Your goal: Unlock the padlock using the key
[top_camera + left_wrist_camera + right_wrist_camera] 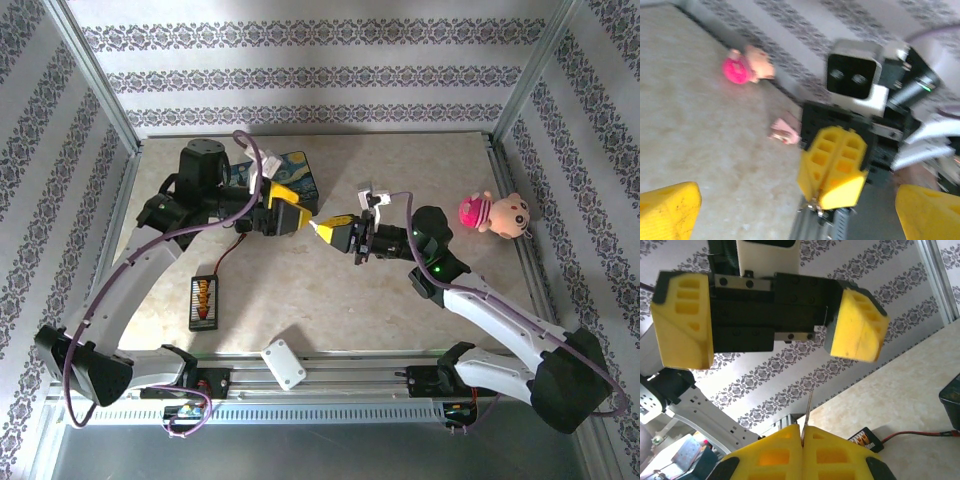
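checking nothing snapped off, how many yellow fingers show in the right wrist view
4. Two on the left gripper, spread wide across the top: one upper left, one upper right. Two on the right gripper, pressed together at the bottom around a thin sliver, likely the key.

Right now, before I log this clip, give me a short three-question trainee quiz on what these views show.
1. True or false: the left hand is shut.
2. What lies near the right edge of the table? A) plush doll B) mug C) screwdriver
3. Fill in: a thin metal blade, apparently the key, sticks out from the closed fingers of the ____ hand.
Key: 1 false, its fingers stand wide apart; 2 A; 3 right hand.
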`<state>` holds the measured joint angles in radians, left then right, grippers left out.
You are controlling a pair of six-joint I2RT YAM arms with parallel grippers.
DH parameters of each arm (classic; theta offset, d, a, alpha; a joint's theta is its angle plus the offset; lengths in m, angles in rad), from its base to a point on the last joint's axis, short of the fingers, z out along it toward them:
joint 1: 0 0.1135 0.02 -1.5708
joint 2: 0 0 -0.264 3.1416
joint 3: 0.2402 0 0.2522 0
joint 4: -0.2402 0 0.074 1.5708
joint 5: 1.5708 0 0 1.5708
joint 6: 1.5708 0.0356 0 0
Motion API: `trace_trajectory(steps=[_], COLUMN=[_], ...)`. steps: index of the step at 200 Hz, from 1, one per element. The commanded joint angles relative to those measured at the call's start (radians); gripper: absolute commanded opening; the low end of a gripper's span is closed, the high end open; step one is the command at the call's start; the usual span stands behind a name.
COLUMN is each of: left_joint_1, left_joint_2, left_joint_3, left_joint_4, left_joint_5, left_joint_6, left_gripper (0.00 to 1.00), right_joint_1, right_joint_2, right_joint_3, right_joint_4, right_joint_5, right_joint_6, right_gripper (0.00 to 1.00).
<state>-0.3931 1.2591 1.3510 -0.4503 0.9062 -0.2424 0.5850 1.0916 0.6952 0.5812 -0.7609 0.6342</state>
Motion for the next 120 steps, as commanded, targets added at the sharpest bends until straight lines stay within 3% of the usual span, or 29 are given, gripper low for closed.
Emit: trace_trajectory(steps=[1, 29, 57, 77, 100, 120], left_joint_1=[-0.005, -0.043, -0.147, -0.208, -0.247, -0.253], left_joint_2=[-0.051, -0.059, -0.018, 0.022, 0.089, 0.183], left_joint_3=[-0.056, -0.13, -0.164, -0.221, -0.286, -0.307], left_joint_4=[0.093, 0.127, 0.053, 0.052, 0.111, 0.156], left_joint_5=[-0.345, -0.591, -0.957, -1.16, -1.295, -1.335], left_joint_6=[-0.124, -0.191, -0.269, -0.342, -0.413, -0.484], left_gripper=[0.99, 0.99, 0.99, 0.99, 0.99, 0.99], right_joint_1=[-0.009, -0.048, -0.093, -0.12, -0.146, -0.155], right_joint_2=[-0.027, -0.04, -0.061, -0.08, -0.099, -0.104], right_joint_3=[-0.034, -0.086, -0.136, -0.176, -0.209, -0.213], right_joint_4=[-0.036, -0.051, -0.102, -0.141, -0.169, -0.222], right_joint_5=[0.092, 0.184, 0.273, 0.326, 0.324, 0.33], right_joint_6=[-0.033, 0.009, 0.048, 0.073, 0.074, 0.062], right_gripper=[0.0, 0.0, 0.0, 0.0, 0.0, 0.0])
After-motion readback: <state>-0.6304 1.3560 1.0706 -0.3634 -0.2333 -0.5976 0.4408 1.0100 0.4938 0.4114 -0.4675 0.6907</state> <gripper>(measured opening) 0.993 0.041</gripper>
